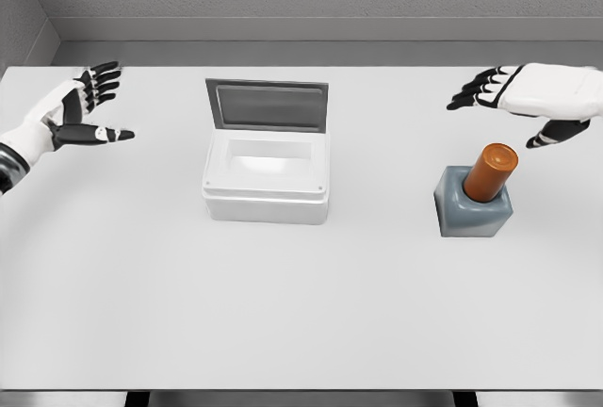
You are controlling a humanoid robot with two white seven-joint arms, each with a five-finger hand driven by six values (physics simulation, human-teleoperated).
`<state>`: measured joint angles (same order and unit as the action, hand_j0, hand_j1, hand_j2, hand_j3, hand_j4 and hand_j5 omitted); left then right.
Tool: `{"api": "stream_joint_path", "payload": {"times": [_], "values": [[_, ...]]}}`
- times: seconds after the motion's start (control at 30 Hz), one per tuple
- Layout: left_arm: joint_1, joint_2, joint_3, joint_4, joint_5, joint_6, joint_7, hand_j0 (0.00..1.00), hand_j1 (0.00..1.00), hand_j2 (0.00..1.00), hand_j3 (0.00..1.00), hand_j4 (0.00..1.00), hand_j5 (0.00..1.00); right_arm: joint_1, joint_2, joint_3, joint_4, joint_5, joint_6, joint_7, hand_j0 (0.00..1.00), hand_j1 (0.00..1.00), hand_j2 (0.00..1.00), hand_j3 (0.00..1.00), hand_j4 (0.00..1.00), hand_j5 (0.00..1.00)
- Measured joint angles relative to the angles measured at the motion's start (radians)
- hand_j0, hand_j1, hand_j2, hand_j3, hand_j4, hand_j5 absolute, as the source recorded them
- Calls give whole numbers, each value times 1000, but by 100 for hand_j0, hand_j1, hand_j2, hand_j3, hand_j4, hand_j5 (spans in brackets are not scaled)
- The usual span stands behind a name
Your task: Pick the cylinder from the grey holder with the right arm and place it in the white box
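The orange cylinder (490, 172) stands tilted in the grey holder (471, 207), right of the open white box (267, 179) on the tabletop (301, 313). The right hand (528, 91) hovers behind it, fingers spread and empty; the left hand (71, 115) rests open, far left. The cylinder looks rigid, smooth, light: grip its exposed upper half

No readable text, labels, brands, numbers or signs anywhere

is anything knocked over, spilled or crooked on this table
Nothing stands out. The orange cylinder sits in its grey holder, leaning a little as the slot sets it. The white box is upright with its lid raised. Both the left hand and right hand are open.
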<state>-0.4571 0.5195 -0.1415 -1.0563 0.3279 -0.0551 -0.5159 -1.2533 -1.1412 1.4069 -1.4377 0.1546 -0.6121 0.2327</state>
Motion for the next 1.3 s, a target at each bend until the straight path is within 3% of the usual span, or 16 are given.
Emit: {"api": "stream_joint_path", "payload": {"times": [0.53,0.8,1.3], "values": [[12,-30,65,37,-19,-143,-3,100,100,100,100,100,100,5,-10,6,5,-4,0,-1,100,100,100,100,100,100],[14,-35,67,39,-20,-153,-3,100,100,100,100,100,100,-8,-12,18,-15,-1,0,138,100,100,100,100,100,100],[14,-33,68,42,-20,-151,-5,100,100,100,100,100,100,-11,8,22,-50,0,-1,200,100,100,100,100,100,100]]}}
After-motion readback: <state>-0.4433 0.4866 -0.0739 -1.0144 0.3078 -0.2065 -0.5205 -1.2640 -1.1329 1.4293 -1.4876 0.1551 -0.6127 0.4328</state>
